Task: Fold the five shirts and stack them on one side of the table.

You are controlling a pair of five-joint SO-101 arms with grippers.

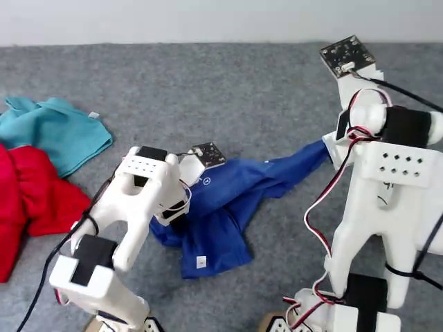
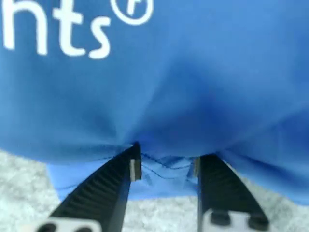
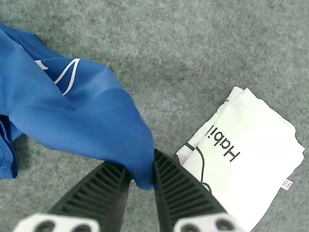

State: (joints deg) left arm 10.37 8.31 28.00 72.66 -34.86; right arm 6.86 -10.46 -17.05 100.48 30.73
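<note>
Beyond the blue shirt [image 1: 228, 200], toward the wall [image 1: 208, 21], the table [image 1: 208, 90] is open grey surface right up to its far edge. Past the blue shirt on the left arm's side, at the table's edge and well apart from it, a teal shirt [image 1: 55, 131] and a red shirt [image 1: 31, 194] lie crumpled and touching each other, the teal one nearer the wall. The surface is a grey, felt-like covering, and the wall behind it is plain and pale.

The blue shirt lies at the middle of the table, pulled out long between the two arms, with its body bunched and creased by the left arm and one narrow end drawn toward the right arm. The left gripper [image 2: 164, 166] is at a gathered fold of the blue shirt but does not hold it yet, and its fingers [image 2: 111, 188] stand part way apart with the cloth between them. The right gripper [image 3: 142, 181] pinches the shirt's narrow end, with its fingers [image 3: 101, 193] drawn close on the fabric. A folded white shirt [image 3: 246, 140] lies flat just beside the right gripper, on the side away from the blue shirt.
</note>
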